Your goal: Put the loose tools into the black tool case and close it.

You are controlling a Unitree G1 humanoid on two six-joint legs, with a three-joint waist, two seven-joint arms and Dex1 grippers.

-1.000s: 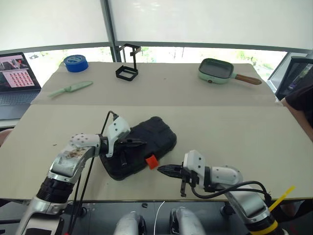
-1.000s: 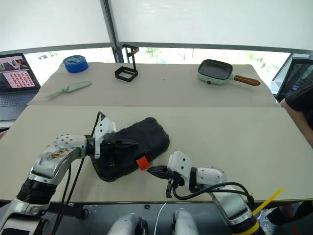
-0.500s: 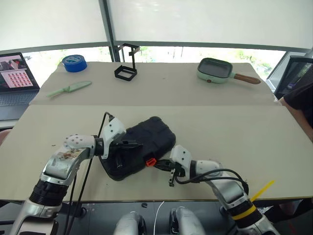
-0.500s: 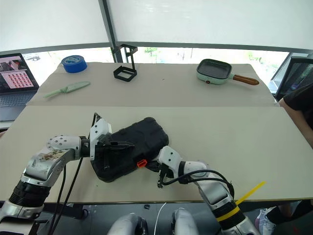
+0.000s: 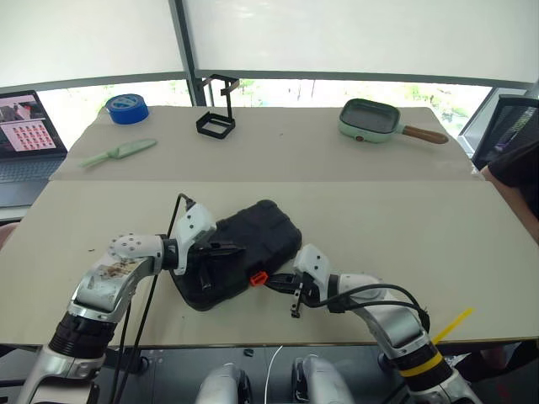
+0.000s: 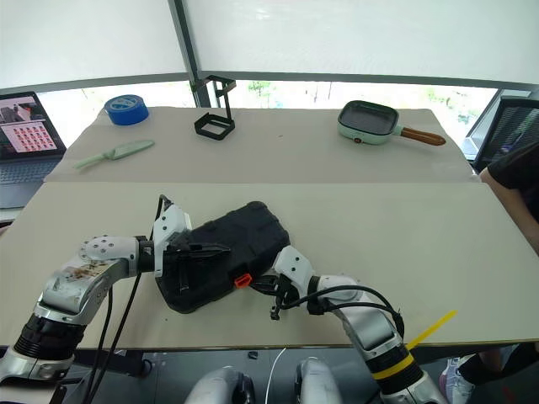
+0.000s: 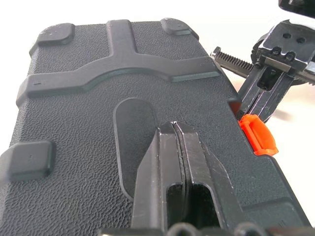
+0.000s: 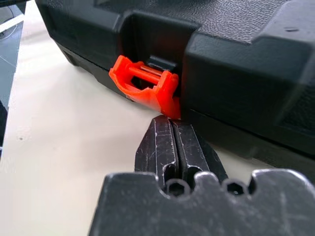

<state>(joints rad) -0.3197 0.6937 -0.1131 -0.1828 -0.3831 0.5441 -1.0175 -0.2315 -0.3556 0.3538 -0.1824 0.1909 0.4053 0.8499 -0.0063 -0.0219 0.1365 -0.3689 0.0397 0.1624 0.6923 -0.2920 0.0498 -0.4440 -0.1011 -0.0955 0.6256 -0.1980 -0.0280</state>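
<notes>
Left eye view: the pale surface (image 5: pixel 396 219) carries the black tool case (image 5: pixel 253 240), lid down, lying slantwise near the front edge at about 7 o'clock from the surface's middle. Its small orange latch (image 5: pixel 258 278) sits on the edge facing 5 o'clock.

A laptop (image 5: pixel 25 135) stands at the 10 o'clock side. Toward 11 and 10 o'clock are a black wire stand (image 5: pixel 215 109) and a blue tape roll (image 5: pixel 128 108), with a pale green knife (image 5: pixel 118 152) just below the roll. A green pan with a wooden handle (image 5: pixel 375 120) rests toward 1 o'clock.

The left gripper (image 7: pixel 173 129) has its fingers pressed together with nothing between them, lying on the case's textured lid. The right gripper (image 8: pixel 171 123) also has its fingers together and empty, the tips right at the underside of the latch; contact is hard to confirm.
</notes>
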